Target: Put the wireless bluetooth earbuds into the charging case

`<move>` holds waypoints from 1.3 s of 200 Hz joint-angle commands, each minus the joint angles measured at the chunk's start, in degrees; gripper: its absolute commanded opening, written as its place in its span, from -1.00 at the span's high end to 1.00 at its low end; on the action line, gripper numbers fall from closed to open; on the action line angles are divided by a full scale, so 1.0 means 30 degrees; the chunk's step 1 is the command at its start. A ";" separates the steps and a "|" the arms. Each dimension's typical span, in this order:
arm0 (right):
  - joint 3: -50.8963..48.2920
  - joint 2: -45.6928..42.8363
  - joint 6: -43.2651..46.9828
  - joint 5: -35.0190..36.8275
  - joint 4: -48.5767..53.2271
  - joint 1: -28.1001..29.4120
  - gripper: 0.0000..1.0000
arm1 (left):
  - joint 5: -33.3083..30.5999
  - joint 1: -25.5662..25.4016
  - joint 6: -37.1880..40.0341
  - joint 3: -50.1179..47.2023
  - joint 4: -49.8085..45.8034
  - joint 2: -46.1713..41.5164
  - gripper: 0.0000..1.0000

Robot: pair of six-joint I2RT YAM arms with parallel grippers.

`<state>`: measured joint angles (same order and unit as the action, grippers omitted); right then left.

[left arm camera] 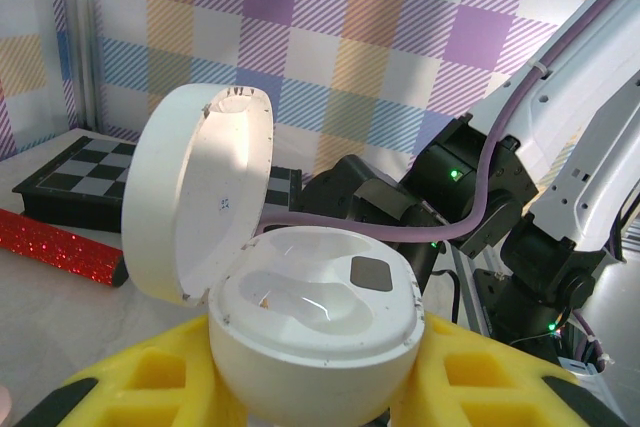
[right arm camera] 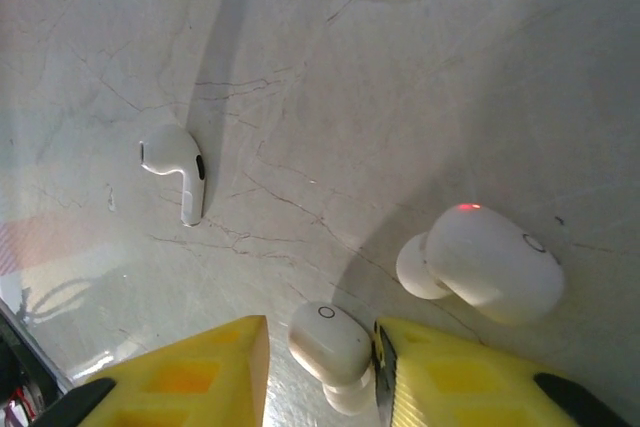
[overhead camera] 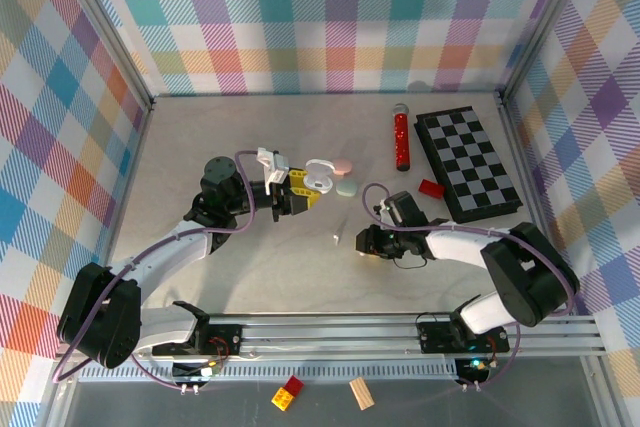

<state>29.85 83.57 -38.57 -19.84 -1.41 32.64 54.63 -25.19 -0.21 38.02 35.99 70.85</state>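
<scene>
Right wrist: earbud (right arm camera: 330, 340) inside gripper (right arm camera: 324, 347) gap, tabletop (right arm camera: 420, 97) beyond

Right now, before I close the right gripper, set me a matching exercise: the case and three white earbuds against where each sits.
1 charging case
2 stemmed earbud
3 red-lit earbud
4 small round earbud

A between the open fingers of the right gripper
B held in the left gripper, lid open
C loose, just outside the fingers
D lying alone, farther off

Pairs: 1-B, 2-D, 3-C, 4-A
</scene>
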 commanded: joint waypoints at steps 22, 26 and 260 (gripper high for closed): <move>0.0335 0.0280 -0.0320 0.0485 0.0651 0.0076 0.47 | 0.0657 0.0106 0.0349 0.0151 0.0219 -0.0118 0.33; 0.0331 0.0220 -0.0342 0.0516 0.0635 0.0078 0.47 | 0.0657 0.0109 0.0349 0.0158 0.0203 -0.0131 0.33; 0.1232 0.0732 0.1252 -0.0017 0.0051 0.0074 0.02 | 0.0812 0.0094 0.0336 0.0173 0.0205 0.0033 0.34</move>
<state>32.71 84.14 -36.75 -17.67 0.05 32.93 55.07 -25.19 -0.21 38.02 35.97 70.87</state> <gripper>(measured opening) 0.491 0.334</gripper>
